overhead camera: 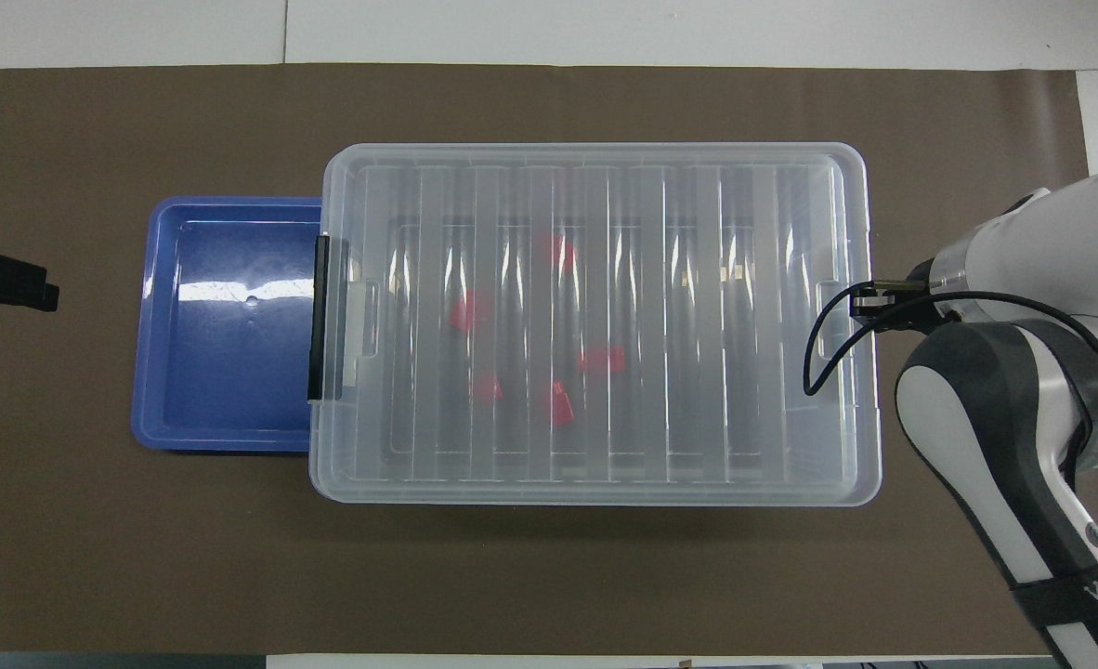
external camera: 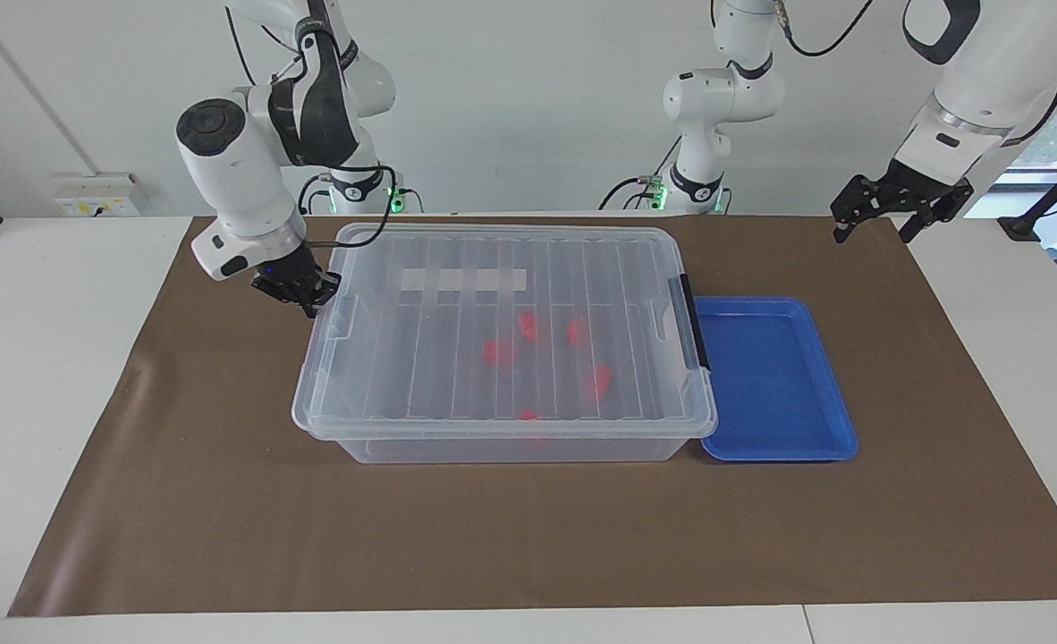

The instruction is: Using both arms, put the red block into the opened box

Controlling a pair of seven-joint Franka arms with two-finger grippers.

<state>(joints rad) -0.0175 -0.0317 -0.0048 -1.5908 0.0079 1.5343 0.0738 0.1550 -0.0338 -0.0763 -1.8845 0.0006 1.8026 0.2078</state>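
Note:
The clear box (external camera: 493, 447) stands mid-table with its ribbed lid (external camera: 457, 259) lying on it. Several red blocks (external camera: 499, 351) show through the lid on the box floor, also in the overhead view (overhead camera: 464, 313). My right gripper (external camera: 309, 300) is shut, its tips against the lid's end tab at the right arm's end of the box (overhead camera: 595, 494); I cannot tell whether it pinches the tab. My left gripper (external camera: 882, 219) hangs open and empty, raised over the mat at the left arm's end, where that arm waits.
An empty blue tray (external camera: 774, 380) sits against the box's end toward the left arm, beside the black clip handle (external camera: 694, 322). My two white arms (external camera: 716, 98) with green-lit bases stand at the robots' edge. A brown mat (external camera: 224, 519) covers the table.

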